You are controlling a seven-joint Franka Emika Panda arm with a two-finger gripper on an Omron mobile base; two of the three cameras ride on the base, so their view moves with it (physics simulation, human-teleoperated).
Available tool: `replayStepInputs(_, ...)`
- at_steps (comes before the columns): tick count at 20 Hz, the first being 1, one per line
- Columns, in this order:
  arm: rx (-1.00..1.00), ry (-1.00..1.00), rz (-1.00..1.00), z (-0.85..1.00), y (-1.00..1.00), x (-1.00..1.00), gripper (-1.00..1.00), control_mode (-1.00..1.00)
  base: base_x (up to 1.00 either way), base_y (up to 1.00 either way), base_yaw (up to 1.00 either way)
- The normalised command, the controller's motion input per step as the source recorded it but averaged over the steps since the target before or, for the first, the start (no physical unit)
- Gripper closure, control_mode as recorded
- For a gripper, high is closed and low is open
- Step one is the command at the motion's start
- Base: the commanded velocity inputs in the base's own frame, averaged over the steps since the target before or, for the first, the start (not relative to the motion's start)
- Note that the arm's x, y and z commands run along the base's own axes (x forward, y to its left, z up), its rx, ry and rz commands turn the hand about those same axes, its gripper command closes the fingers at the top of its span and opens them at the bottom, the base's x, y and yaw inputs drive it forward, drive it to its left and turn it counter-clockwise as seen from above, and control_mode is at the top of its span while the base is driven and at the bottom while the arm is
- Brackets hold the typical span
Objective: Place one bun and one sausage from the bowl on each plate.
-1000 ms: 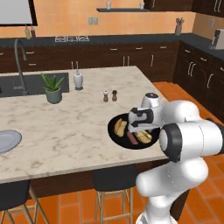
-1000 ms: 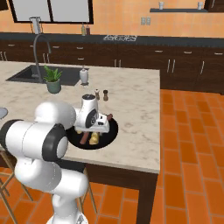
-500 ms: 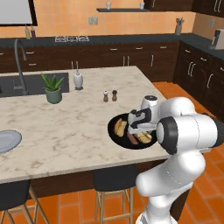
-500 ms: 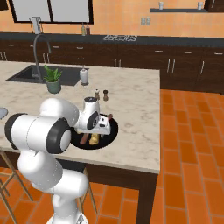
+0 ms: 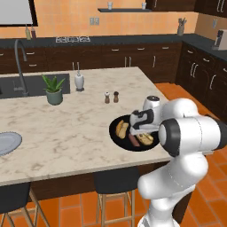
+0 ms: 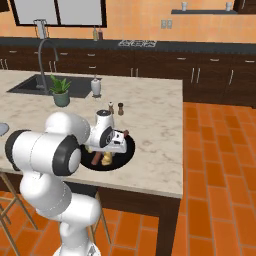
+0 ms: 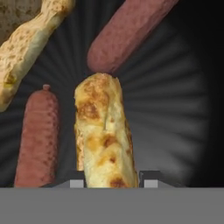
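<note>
I have the hand low inside the bowl (image 5: 116, 137), which sits on the worktop (image 5: 66, 128) near its front right corner. In the hand view one bun (image 7: 104, 140) runs straight up from the bottom edge, with a fingertip (image 7: 77, 183) at its lower left flank and the other at its lower right. The fingers (image 7: 113, 183) look closed against the bun's sides, though I cannot tell from here how firmly they bite.

Around it, clock-wise in the hand view: a sausage (image 7: 127, 33) at twelve to one o'clock, its near end touching the bun's tip; a second sausage (image 7: 38, 135) at nine o'clock, just beside the bun; the other bun (image 7: 30, 43) at ten to eleven o'clock.

My judgement of the step: this is the pick of the first bun. To do it well I would confirm the squeeze is seated on the crust, not skidding on it, then lift straight up so the tip clears the touching sausage without dragging it. The grasp sits near one end, so the bun may droop; I would raise slowly.

A grey-blue plate (image 5: 6, 142) lies at the worktop's far left, at nine o'clock from the bowl, well apart. That carry is long, so keep it level.
</note>
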Motion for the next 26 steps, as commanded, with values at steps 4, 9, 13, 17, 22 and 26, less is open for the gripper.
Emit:
replayStepInputs(4, -0.02, -0.05, 0.00, 0.56, 0.00, -0.02, 1.00, -1.00, 0.00, 0.00, 0.00)
replayStepInputs(9, -0.09, -0.16, -0.05, 0.67, 0.00, -0.40, 1.00, -1.00, 0.00, 0.00, 0.00)
replayStepInputs(13, -0.02, -0.27, -0.12, 0.51, -0.02, -0.87, 1.00, -1.00, 0.00, 0.00, 0.00)
replayStepInputs(17, 0.02, -0.25, -0.08, 0.11, -0.03, -0.94, 1.00, -1.00, 0.00, 0.00, 0.00)
replayStepInputs(22, 0.02, -0.04, -0.01, 0.00, -0.01, -0.24, 1.00, -1.00, 0.00, 0.00, 0.00)
replayStepInputs(26, 0.00, 0.00, 0.00, 0.00, 0.00, 0.00, 1.00, -1.00, 0.00, 0.00, 0.00)
